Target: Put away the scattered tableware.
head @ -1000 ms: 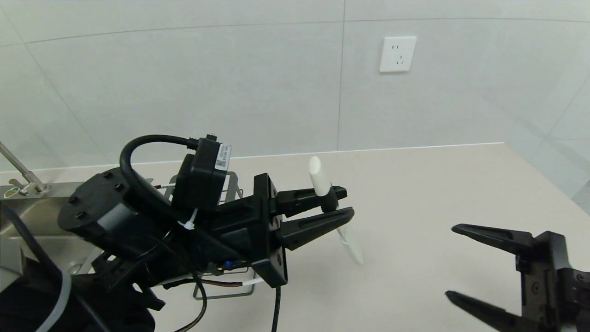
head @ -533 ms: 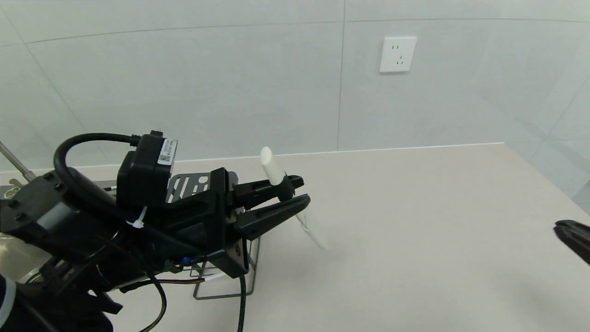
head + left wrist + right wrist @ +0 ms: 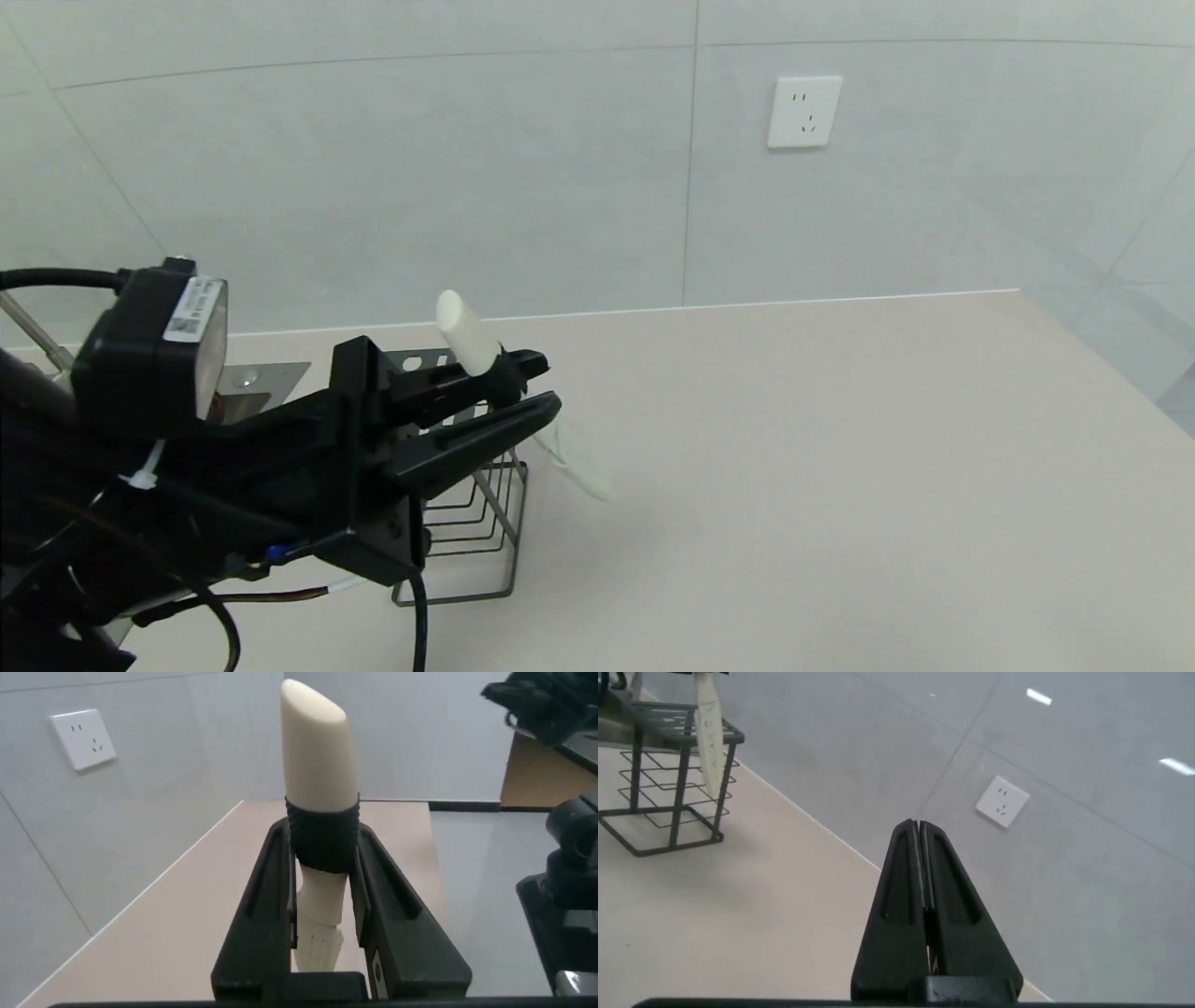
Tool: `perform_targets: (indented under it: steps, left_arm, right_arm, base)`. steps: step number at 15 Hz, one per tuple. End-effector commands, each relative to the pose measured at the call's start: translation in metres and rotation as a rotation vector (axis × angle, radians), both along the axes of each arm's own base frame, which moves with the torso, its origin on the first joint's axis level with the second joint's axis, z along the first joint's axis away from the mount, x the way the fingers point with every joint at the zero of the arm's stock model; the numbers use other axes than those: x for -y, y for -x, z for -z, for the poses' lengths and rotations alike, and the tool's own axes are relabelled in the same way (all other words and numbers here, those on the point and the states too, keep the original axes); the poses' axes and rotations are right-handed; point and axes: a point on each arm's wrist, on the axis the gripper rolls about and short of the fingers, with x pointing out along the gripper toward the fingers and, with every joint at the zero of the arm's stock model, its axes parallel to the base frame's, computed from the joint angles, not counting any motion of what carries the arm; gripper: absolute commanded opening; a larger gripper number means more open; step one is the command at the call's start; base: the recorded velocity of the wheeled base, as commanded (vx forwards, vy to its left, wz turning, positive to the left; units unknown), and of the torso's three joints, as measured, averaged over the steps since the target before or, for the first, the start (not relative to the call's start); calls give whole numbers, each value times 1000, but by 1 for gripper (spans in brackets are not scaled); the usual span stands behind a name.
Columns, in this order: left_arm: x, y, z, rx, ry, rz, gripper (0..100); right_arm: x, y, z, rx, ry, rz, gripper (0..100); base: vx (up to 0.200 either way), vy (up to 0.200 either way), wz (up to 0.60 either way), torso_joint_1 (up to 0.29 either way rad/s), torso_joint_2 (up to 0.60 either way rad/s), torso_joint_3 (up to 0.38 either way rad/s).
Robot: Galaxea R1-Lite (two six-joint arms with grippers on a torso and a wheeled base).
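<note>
Left pincer (image 3: pixel 537 385): pinching the white knife with a rounded handle (image 3: pixel 467 343), handle end up.
White knife: in the air above the beige table (image 3: pixel 794 467), tilted, blade slanting down just beside the black wire rack (image 3: pixel 485 523).
Right pincer (image 3: pixel 918 835): pressed together, nothing held.

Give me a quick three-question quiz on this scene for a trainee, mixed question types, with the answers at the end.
1. True or false: the left gripper is shut on the white utensil.
2. The wire rack stands: A) on the counter; B) in a drawer; C) on a shelf.
3. Fill in: the right gripper is ____ (open or shut).

Key: 1 true; 2 A; 3 shut.
</note>
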Motion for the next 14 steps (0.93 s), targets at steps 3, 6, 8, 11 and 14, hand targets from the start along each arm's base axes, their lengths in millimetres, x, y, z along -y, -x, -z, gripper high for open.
perform_targets:
  steps: [3,6,8,11,14]
  left_arm:
    - [-19,20,-19,70,4,-47,0]
    - [-36,19,-27,90,2,-138,0]
    - [-50,9,-35,111,7,-225,0]
    - [-59,-3,-52,172,22,-288,0]
    - [-58,-8,-54,185,-23,-305,0]
  right_arm:
    - [4,26,37,-107,-196,223,0]
    - [11,17,65,-424,-448,507,0]
    - [13,16,77,-532,-454,587,0]
    - [13,15,80,-566,-439,606,0]
    - [13,15,81,-570,-446,606,0]
  base:
    - [0,0,0,0,0,0]
    - [0,0,0,0,0,0]
    - [0,0,0,0,0,0]
    - [0,0,0,0,0,0]
    - [0,0,0,0,0,0]
